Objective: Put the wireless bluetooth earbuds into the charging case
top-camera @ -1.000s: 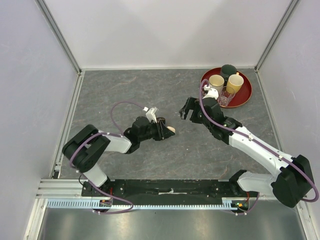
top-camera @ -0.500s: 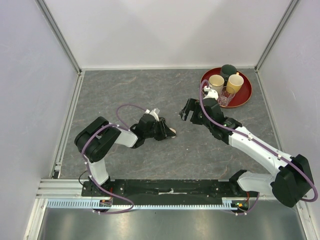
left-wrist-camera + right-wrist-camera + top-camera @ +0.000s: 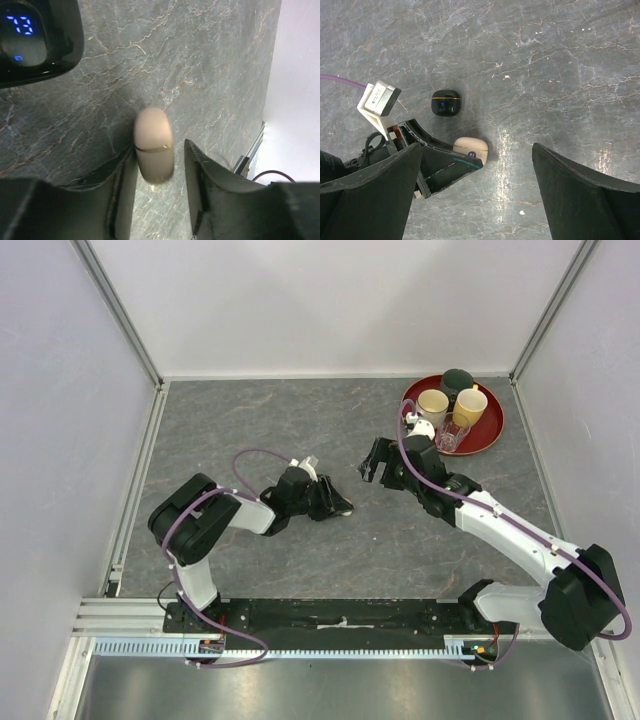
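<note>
A closed cream charging case (image 3: pixel 153 145) lies on the grey table between the fingers of my left gripper (image 3: pixel 159 147). The jaws stand slightly apart, with a thin gap on the case's right side. In the top view the left gripper (image 3: pixel 335 502) sits low at the table's middle, the cream case (image 3: pixel 344 506) at its tip. A closed black charging case (image 3: pixel 445 102) with a blue lit display lies just beyond it. My right gripper (image 3: pixel 476 147) hangs wide open above both cases, holding nothing. The wireless bluetooth earbuds are out of view.
A red tray (image 3: pixel 497 428) at the back right holds a cream cup (image 3: pixel 432 402), a yellow cup (image 3: pixel 470 405), a dark cup (image 3: pixel 457 380) and a clear glass (image 3: pixel 452 432). White walls enclose the table on three sides.
The left arm brought the cream case down onto the table. Its jaws, shut on the case before, have now parted slightly. The right arm has barely moved.
</note>
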{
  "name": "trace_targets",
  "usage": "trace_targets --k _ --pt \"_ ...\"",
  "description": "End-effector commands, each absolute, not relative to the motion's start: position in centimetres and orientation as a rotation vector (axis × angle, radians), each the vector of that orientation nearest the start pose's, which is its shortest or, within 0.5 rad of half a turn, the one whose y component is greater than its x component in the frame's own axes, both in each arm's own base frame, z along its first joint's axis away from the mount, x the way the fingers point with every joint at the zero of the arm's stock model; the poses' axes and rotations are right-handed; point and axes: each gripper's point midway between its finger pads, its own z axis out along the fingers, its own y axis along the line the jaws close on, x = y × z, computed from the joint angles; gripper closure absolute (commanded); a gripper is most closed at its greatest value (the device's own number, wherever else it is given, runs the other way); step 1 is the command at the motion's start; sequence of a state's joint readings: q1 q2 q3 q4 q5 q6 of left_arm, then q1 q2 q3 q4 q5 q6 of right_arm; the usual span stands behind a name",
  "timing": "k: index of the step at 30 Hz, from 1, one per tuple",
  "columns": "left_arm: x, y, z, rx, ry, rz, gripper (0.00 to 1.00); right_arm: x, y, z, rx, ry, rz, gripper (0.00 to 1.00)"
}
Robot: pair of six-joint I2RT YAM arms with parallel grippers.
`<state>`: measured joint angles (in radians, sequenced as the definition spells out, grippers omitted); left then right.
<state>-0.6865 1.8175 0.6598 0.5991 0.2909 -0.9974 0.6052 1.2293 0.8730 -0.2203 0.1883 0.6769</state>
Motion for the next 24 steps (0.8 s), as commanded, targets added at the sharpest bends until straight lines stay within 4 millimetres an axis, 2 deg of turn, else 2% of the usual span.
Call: trace_targets --k 1,3,5,10,12,13,14,18,20,21,22,24 --pt "26.2 -31.4 0.6 -0.222 2.484 -1.117 0.49 31.6 20.9 17.3 0.194 2.165 0.557 0.02" --pt "26.0 -31.1 0.6 -0.229 2.485 -1.100 0.46 31.6 20.9 17.1 0.193 2.169 0.557 0.02" --pt "25.9 -30.6 0.4 -0.237 2.495 -1.072 0.37 31.7 21.0 17.1 0.193 2.173 0.559 0.02" --pt "26.0 -29.2 0.8 -0.227 2.494 -0.988 0.34 31.8 21.1 17.2 0.190 2.171 0.561 0.02" --pt "26.0 -27.9 0.6 -0.219 2.506 -0.895 0.33 31.9 21.1 17.2 0.186 2.172 0.557 0.02" --pt "26.3 -27.6 1.2 -0.206 2.487 -0.874 0.33 32.0 21.1 17.3 0.187 2.169 0.553 0.02" --pt "26.3 -26.5 0.8 -0.219 2.501 -0.787 0.32 32.1 20.9 17.1 0.188 2.173 0.542 0.02" --pt "28.0 -24.8 3.0 -0.160 2.447 -0.633 0.31 32.5 20.6 17.0 0.186 2.172 0.523 0.02" --pt "28.9 -24.2 5.3 -0.134 2.375 -0.589 0.26 32.9 19.9 17.0 0.195 2.169 0.502 0.02" --pt "28.9 -23.8 5.9 -0.110 2.367 -0.568 0.24 33.1 19.6 16.9 0.201 2.167 0.492 0.02" --pt "29.4 -23.5 8.1 -0.096 2.299 -0.570 0.20 33.3 18.8 16.8 0.221 2.166 0.466 0.02" --pt "29.7 -22.6 9.8 -0.021 2.228 -0.524 0.15 33.7 17.1 16.7 0.243 2.149 0.413 0.02"
